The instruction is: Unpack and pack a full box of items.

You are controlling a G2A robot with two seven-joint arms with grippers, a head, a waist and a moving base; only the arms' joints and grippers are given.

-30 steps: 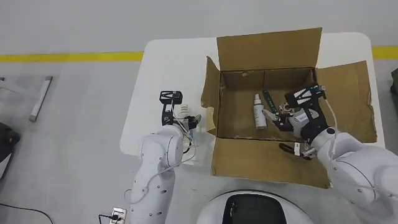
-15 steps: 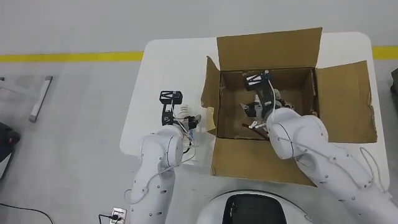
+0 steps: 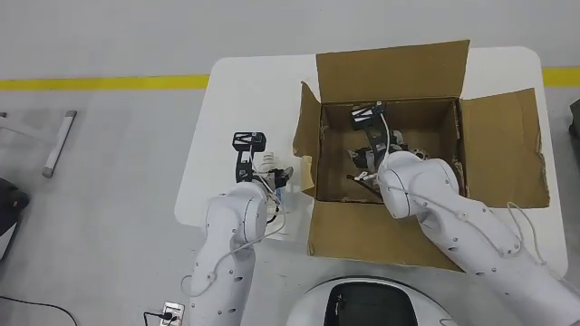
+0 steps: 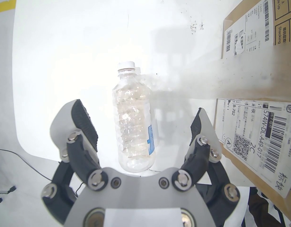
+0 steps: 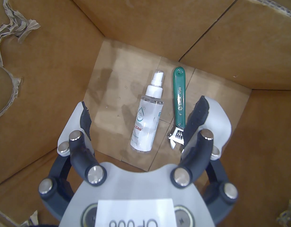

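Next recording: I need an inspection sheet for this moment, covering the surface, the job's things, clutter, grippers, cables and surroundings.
Surface: white table with rounded corners, carrying the box.
Job's things: open brown cardboard box; on its floor a clear spray bottle with a white nozzle lies beside a green-handled adjustable wrench, apart from it. A clear plastic water bottle with a white cap is on the table outside the box.
Clutter: torn paper scraps clinging to the box's inner walls.
Grippers: left gripper open, at the water bottle; right gripper open, inside the box above the spray bottle.
Cables: thin black cable on the floor.
Surroundings: grey floor with a yellow line.
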